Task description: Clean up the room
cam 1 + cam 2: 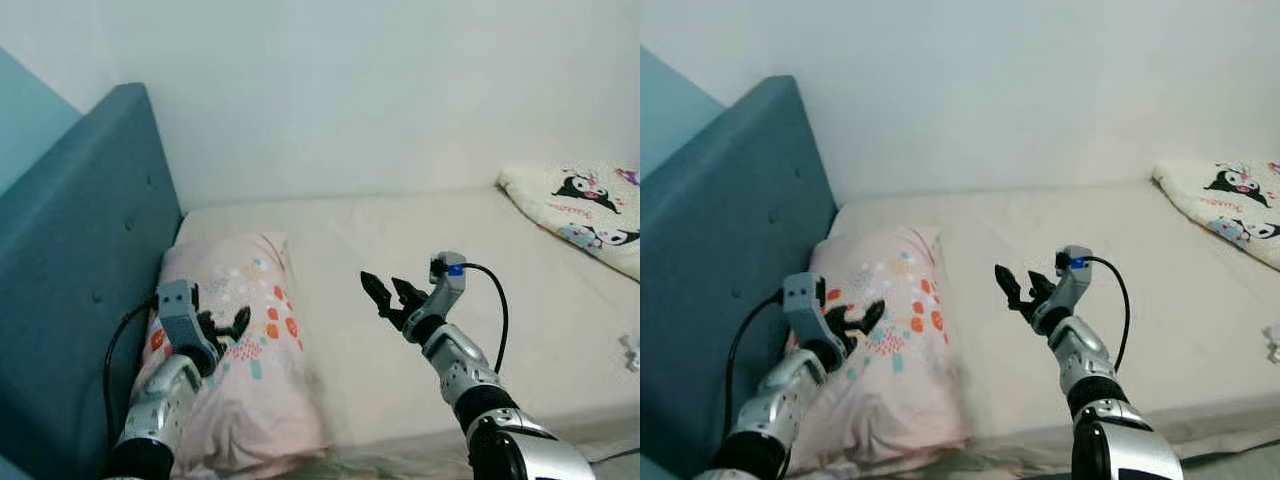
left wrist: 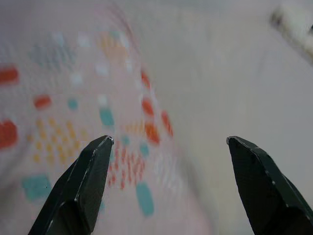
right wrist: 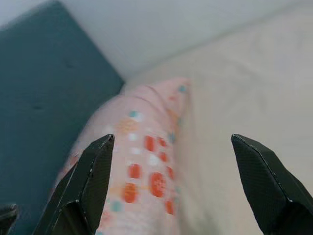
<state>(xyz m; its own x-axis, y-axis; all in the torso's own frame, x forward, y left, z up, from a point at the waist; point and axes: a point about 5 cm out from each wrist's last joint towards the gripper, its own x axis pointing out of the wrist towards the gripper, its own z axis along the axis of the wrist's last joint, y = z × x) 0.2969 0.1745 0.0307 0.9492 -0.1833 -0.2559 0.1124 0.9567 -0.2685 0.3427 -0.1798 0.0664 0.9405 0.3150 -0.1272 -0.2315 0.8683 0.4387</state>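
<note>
Lying at the head end of the bed (image 1: 400, 330), against the teal headboard (image 1: 70, 270), is a pink pillow (image 1: 240, 350) printed with orange, teal and white shapes. The left tool (image 1: 225, 328) hovers just above the pillow's middle, its two black fingers (image 2: 83, 191) spread apart with nothing between them. The right tool (image 1: 390, 293) hangs over the bare cream sheet just beside the pillow's inner edge, fingers likewise apart and empty, pointing toward the pillow. At the bed's far corner, by the white wall (image 1: 350, 90), lies what seems to be a folded blanket (image 1: 585, 210) with cartoon prints.
</note>
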